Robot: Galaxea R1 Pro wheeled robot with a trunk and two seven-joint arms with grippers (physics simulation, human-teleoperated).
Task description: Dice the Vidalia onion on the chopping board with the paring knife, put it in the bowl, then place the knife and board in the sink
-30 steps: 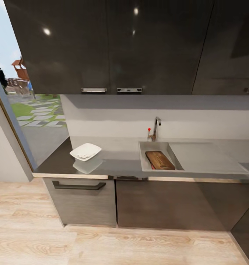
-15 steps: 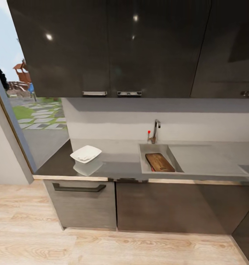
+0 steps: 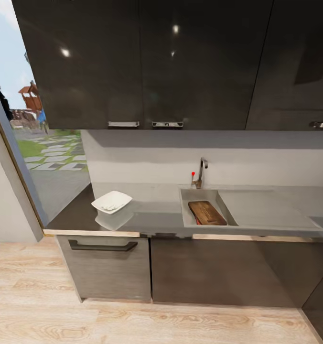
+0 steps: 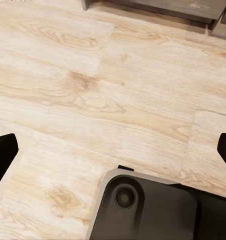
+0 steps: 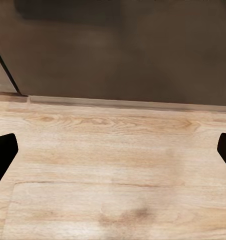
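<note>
Brown chopping board (image 3: 207,213) in one sink (image 3: 257,224), one white bowl (image 3: 111,202) on countertop (image 3: 154,210), left fingers (image 4: 3,152) apart, right fingers (image 5: 3,150) apart

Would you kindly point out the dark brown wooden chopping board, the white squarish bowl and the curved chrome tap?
Dark brown wooden chopping board (image 3: 207,213): head view, middle of its top face.
White squarish bowl (image 3: 112,201): head view, its inside.
Curved chrome tap (image 3: 200,173): head view, upright stem.

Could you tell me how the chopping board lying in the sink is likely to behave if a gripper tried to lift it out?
The chopping board looks like solid wood, so probably stiff and fairly heavy for its thickness. It seems to lean against the sink wall, so a raised edge may offer a grip. Pushed, it would likely slide across the smooth basin rather than roll.
</note>
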